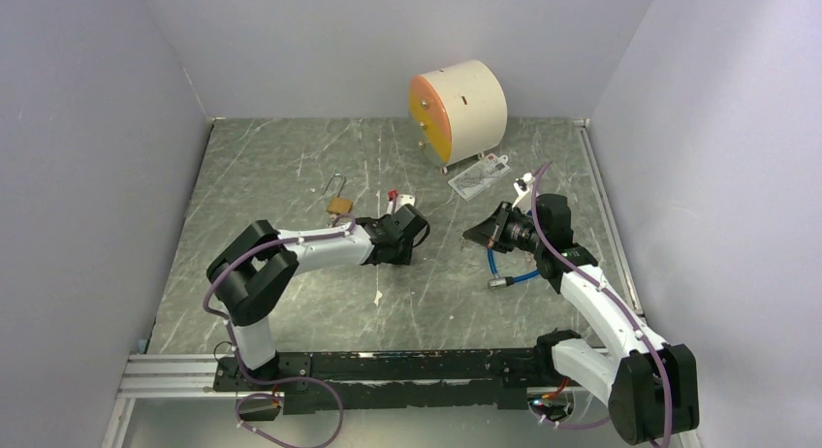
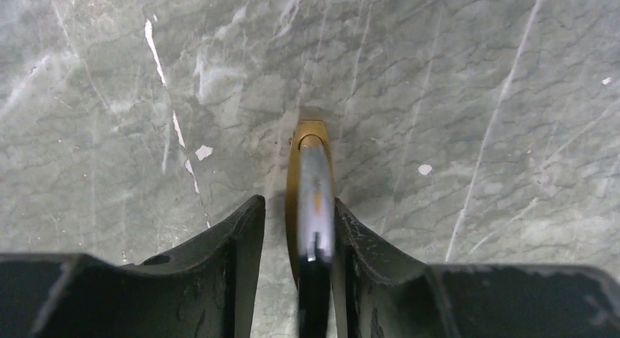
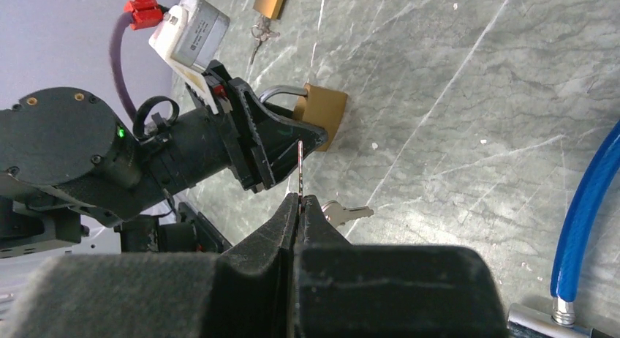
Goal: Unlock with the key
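You had the left gripper (image 2: 297,210) set over the brass padlock (image 3: 327,111), which lay on the grey table (image 1: 291,167). One finger stood on each side of the lock body. Those fingers (image 2: 241,235) were apart rather than clamped, and a gap showed between the padlock and one of them. Whether the other finger touched it, I could not tell.

Your right gripper (image 3: 299,203) faced the padlock from near by. Its fingers were pressed together on a thin metal strip (image 3: 300,166) seen edge-on, which rose toward the padlock without reaching it. I could not tell whether that strip was a key.

A silver key (image 3: 349,213) hung from your right fingertips, above the table. A second brass padlock (image 3: 271,0) with its own keys (image 3: 257,35) lay well apart from the padlock, beyond it. The blue cable (image 3: 585,206) ran well apart from the padlock on the opposite side. The cream drum (image 1: 458,109) with the orange face stood far beyond the padlock, at the back wall.
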Motion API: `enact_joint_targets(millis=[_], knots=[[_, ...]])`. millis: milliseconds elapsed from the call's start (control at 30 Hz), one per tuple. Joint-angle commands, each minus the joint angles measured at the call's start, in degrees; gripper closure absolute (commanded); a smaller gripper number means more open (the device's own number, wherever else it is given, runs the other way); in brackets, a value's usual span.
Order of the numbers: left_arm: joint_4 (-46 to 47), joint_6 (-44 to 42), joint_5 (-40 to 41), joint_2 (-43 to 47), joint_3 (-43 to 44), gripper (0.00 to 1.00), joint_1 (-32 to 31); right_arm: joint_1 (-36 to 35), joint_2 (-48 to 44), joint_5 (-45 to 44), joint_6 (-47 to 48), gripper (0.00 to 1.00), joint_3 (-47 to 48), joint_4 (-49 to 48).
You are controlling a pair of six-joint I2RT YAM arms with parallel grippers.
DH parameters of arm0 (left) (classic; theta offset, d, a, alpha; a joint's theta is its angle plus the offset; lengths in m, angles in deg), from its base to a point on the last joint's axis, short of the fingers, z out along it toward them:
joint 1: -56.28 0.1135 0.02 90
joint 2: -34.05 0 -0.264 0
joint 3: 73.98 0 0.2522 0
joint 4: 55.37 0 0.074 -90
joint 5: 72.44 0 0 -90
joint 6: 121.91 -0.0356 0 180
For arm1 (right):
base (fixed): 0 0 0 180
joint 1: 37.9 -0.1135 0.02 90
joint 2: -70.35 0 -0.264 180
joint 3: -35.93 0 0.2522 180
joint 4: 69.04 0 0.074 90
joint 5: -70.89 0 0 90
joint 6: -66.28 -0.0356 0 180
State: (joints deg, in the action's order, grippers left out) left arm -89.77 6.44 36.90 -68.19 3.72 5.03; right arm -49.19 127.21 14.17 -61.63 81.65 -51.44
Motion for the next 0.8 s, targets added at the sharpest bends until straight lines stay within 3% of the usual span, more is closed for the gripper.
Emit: enact_joint_targets(millis=[0,167,233,367,467,600,767], knots=[[4.82,2.32,4.37,0.68,-2.0,0.62,-0.85,-0.14,-0.96,-0.32,0.86,1.0,0.61,-0.79],[7.37,2.03,3.95,-0.22,-2.49,0.79,-0.99,-0.14,-0.88,0.3,1.12,1.0,1.0,-0.49],[7.22,1.57,3.53,-0.54,-1.65,0.95,-0.97,-0.18,-0.96,0.68,1.25,1.0,1.08,-0.58],[5.02,-0.98,-0.72,1.77,2.06,0.97,-0.09,-0.15,-1.05,1.51,2.16,1.0,1.64,-0.41],[5.06,-3.26,-13.38,5.7,3.53,0.97,4.19,-0.14,-0.43,4.08,2.44,1.0,2.67,-2.01],[7.47,-3.71,-40.79,9.71,4.87,0.97,14.42,-0.3,2.19,13.94,1.44,1.0,5.09,-7.87],[-2.01,-3.73,-63.87,9.15,14.29,0.98,22.07,-6.07,4.01,26.38,-1.97,1.0,10.17,-14.27]])
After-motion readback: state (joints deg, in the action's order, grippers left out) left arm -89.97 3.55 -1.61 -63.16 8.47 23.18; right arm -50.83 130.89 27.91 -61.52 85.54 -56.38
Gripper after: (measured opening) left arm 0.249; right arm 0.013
